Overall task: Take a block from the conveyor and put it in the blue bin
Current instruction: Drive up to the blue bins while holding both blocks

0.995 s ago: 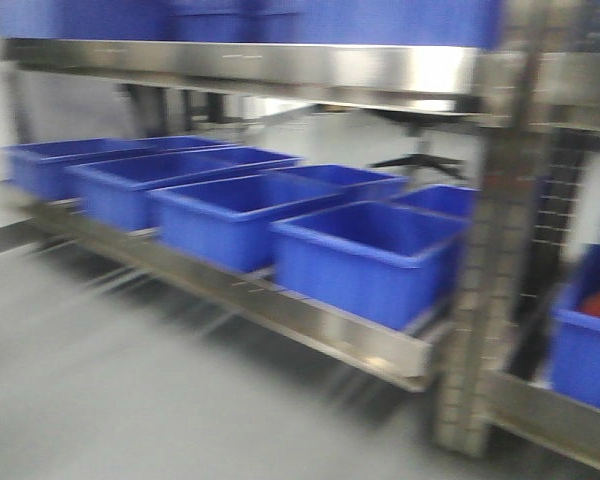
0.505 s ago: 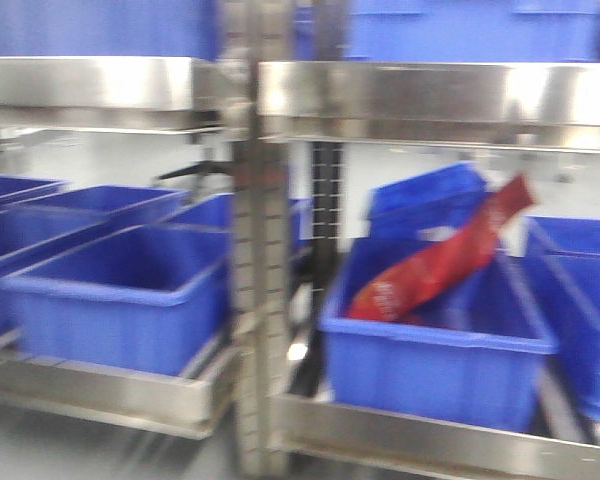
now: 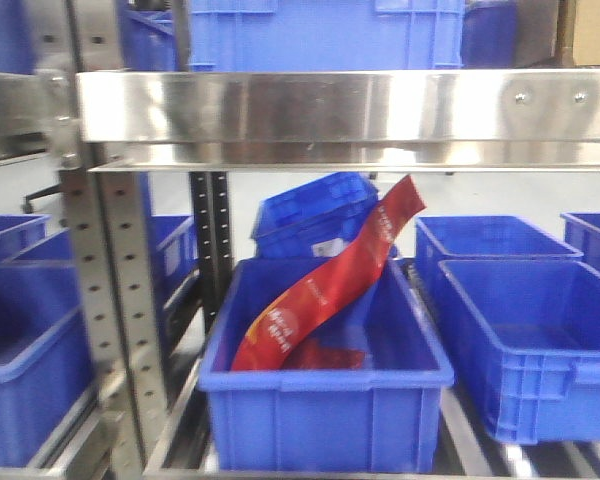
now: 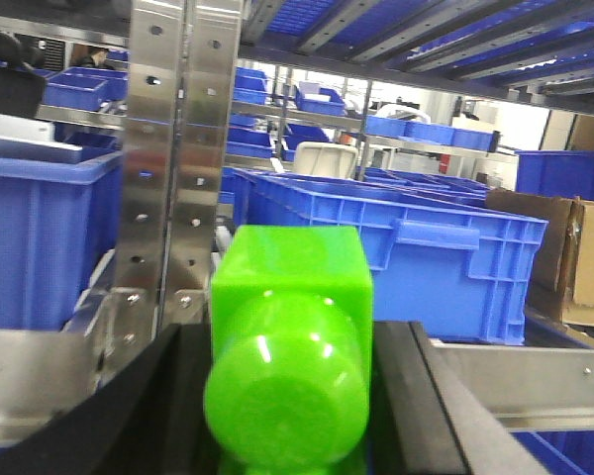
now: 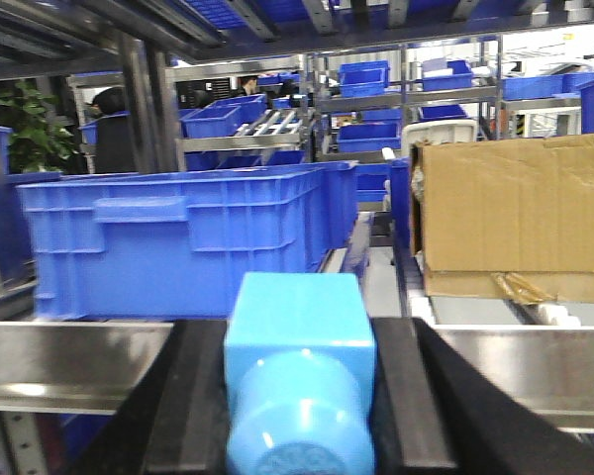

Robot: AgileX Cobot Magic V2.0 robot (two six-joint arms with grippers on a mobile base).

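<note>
1. Left gripper (image 4: 295, 341): the fingers are closed against both sides of the green block (image 4: 289, 287). The block sits between them with its rounded end toward the wrist camera.
2. Right gripper (image 5: 299, 334): the fingers are clamped on a light blue block (image 5: 299, 297) in the same way.
3. The conveyor is not in any view. Judged from the grip, pickup is complete and placement remains.
4. Ahead of the left gripper and slightly to its left stands a perforated steel upright (image 4: 168, 148). Beyond the fingertips, to the right, is a large blue crate (image 4: 416, 257) on a shelf.
5. In the front view, the nearest blue bin (image 3: 325, 415) sits below a steel shelf rail (image 3: 350, 110) and already holds a red packet (image 3: 320, 290) leaning over its rear rim.
6. Hazard, collision: the upright is close to the left gripper's forward path. A straight advance without a rightward offset could strike the finger or the block and knock it out of the grip.
7. Hazard, clearance: the shelf rail overhangs the bin opening. A high approach could catch the wrist on the rail.
8. Hazard, bad landing: a block released onto the slanted packet could slide or bounce out of the bin. Release over the bare part of the bin.
</note>
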